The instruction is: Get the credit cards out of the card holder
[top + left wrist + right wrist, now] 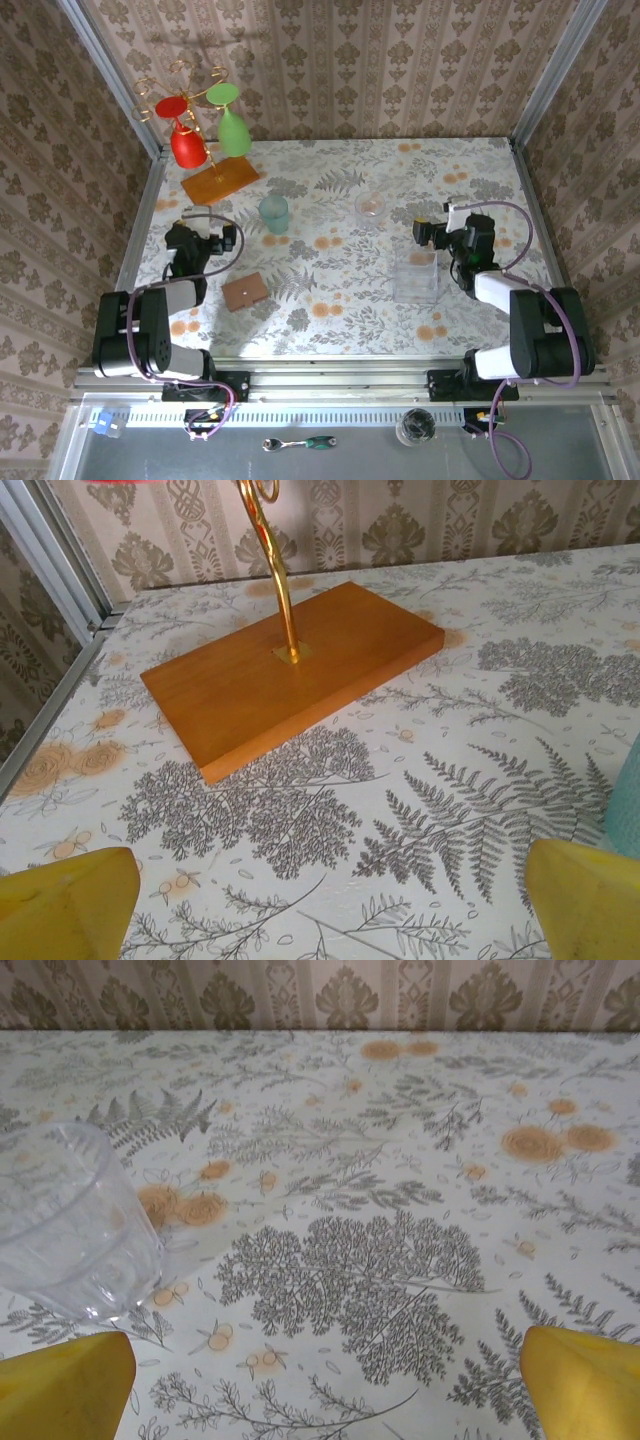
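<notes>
card holder (245,292) interior hidden, teal cup (628,800) cropped

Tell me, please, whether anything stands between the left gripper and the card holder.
Nothing visible does. The card holder lies closed on bare table, right of the open left gripper and nearer the front edge; the gripper points away, toward the rack base.

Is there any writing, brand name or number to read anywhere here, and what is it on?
No text can be read anywhere.
card holder: plain brown cover, no lettering visible.
wooden base: blank.
small blue tag by the front rail: too small to tell whether it carries writing.
</notes>
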You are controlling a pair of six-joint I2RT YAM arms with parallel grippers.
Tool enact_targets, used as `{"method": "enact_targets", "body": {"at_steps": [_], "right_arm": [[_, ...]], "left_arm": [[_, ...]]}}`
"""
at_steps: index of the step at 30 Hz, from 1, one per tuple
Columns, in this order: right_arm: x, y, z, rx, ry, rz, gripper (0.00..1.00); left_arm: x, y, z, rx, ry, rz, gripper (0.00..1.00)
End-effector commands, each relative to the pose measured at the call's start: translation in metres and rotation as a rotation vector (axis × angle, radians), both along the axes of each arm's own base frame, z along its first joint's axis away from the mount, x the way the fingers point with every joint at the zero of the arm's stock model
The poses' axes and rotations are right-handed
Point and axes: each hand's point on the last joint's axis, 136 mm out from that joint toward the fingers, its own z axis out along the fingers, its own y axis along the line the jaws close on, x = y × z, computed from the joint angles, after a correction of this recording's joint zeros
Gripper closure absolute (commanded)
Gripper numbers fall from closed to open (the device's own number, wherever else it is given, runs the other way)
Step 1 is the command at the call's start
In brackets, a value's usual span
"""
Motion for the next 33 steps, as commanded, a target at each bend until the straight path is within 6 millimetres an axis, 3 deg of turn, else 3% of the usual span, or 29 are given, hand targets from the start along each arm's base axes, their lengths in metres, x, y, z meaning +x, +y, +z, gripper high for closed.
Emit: {"method": "enact_targets", "body": {"at_steps": [1, 7, 14, 18, 22, 27, 33], "right_arm": [[-0.004, -0.005, 0.01, 0.007, 0.055, -0.045, 0.01], [-0.021, -0.013, 0.017, 0.07, 0.146, -0.135, 0.12], [-0.048, -0.019, 0.02, 0.152, 0.28, -0.23, 0.4], [-0.068, -0.019, 0.014, 0.203, 0.37, -0.27, 0.51], [-0.085, -0.013, 0.004, 0.245, 0.483, -0.278, 0.64], [-0.101, -0.004, -0.009, 0.271, 0.598, -0.258, 0.67], [-0.104, 0.005, -0.022, 0.283, 0.679, -0.224, 0.73]], "left_arm": [[0.001, 0.002, 0.01, 0.028, 0.036, 0.044, 0.0], [-0.001, 0.001, 0.027, -0.021, 0.072, 0.095, 0.0], [-0.007, -0.008, 0.034, -0.162, 0.201, 0.101, 0.0], [-0.016, -0.002, 0.041, -0.211, 0.281, 0.171, 0.0], [-0.024, -0.008, 0.05, -0.24, 0.353, 0.14, 0.0], [-0.035, -0.016, 0.055, -0.271, 0.482, 0.087, 0.0], [-0.04, -0.023, 0.068, -0.247, 0.57, 0.009, 0.0]]}}
